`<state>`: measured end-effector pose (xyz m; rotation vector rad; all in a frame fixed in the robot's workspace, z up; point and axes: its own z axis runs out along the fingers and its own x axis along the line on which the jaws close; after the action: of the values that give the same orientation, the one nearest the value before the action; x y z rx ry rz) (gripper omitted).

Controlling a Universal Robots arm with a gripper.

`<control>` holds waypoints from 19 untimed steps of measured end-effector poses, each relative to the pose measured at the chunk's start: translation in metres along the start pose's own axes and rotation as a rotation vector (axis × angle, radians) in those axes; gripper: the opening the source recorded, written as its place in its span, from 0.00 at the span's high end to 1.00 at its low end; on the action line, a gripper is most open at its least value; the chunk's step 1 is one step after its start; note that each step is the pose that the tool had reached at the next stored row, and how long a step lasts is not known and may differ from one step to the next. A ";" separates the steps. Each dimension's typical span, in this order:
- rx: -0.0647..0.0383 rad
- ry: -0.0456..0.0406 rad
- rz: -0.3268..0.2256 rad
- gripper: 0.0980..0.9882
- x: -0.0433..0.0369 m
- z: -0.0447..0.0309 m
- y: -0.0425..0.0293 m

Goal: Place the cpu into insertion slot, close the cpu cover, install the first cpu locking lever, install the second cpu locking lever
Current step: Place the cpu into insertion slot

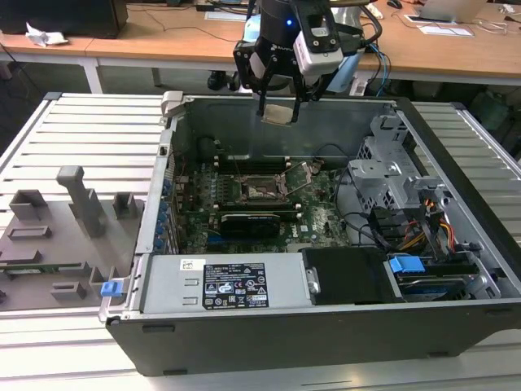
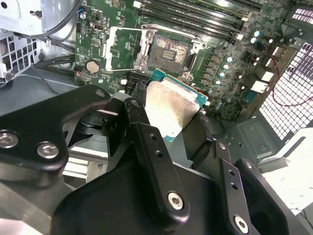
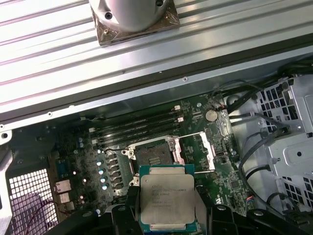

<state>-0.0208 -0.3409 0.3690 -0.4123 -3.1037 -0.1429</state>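
Exterior view: cpu (image 1: 279, 113) above computer case (image 1: 244, 342)

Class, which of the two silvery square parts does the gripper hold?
The cpu, solid-faced, in mid-air; the cpu cover is a windowed frame beside the insertion slot.

Gripper (image 1: 280, 104) clamps the cpu (image 1: 278, 115) by its edges, high above the open computer case (image 1: 456, 147); insertion slot (image 1: 262, 191) on the motherboard (image 1: 321, 220) lies uncovered below, well apart
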 end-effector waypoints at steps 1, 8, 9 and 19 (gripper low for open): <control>0.000 -0.0001 0.001 0.51 0.0000 0.0000 0.0000; 0.000 -0.0008 0.010 0.51 0.0000 0.0000 0.0000; 0.000 -0.0010 0.012 0.51 0.0000 0.0000 0.0000; 0.000 -0.0024 0.027 0.51 0.0000 0.0000 0.0000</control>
<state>-0.0208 -0.3409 0.3690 -0.4548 -3.0990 -0.1431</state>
